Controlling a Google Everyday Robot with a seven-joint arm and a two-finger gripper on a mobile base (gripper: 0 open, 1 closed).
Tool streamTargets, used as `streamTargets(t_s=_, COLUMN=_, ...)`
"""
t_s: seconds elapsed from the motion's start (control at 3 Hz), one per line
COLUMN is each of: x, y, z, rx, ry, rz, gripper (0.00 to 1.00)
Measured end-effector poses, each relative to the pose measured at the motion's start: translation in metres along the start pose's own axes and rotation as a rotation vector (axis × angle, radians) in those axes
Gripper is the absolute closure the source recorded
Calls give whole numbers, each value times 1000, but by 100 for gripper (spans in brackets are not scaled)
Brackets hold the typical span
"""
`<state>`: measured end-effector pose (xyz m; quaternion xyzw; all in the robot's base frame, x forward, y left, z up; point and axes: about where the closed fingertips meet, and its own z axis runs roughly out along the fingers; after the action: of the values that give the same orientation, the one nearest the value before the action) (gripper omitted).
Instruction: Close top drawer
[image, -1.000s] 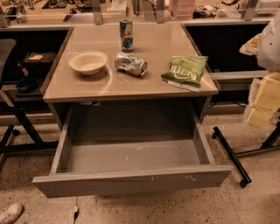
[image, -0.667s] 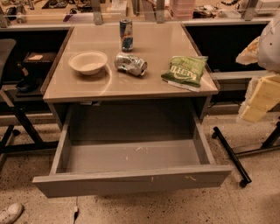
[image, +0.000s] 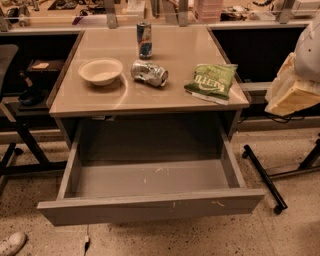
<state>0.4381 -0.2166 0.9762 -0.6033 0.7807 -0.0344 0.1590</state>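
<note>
The top drawer (image: 150, 207) is pulled far out from under the tan table top (image: 90, 102). Its tall plain grey front with small pale scratches faces me, low in the camera view. The shallow grey tray inside (image: 150, 177) holds nothing. My gripper (image: 295, 95) shows as a white and beige shape at the right edge, level with the table top. It is to the right of the drawer and well apart from it, partly cut off by the frame.
On the table stand a white bowl (image: 100, 71), a crushed can (image: 149, 73), an upright can (image: 144, 39) and a green chip bag (image: 212, 81). A black wheeled stand leg (image: 265, 180) lies right of the drawer. A shoe (image: 12, 243) is at bottom left.
The white and beige arm part at the right edge has partly closed. The drawer stays open as before.
</note>
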Motion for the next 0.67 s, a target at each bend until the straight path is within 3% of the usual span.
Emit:
streamTargets(t_s=0.33, x=0, y=0, z=0, rx=0, ry=0, rz=0, gripper=88)
streamTargets(t_s=0.67, x=0, y=0, z=-1, rx=3, ry=-2, rz=0, gripper=100)
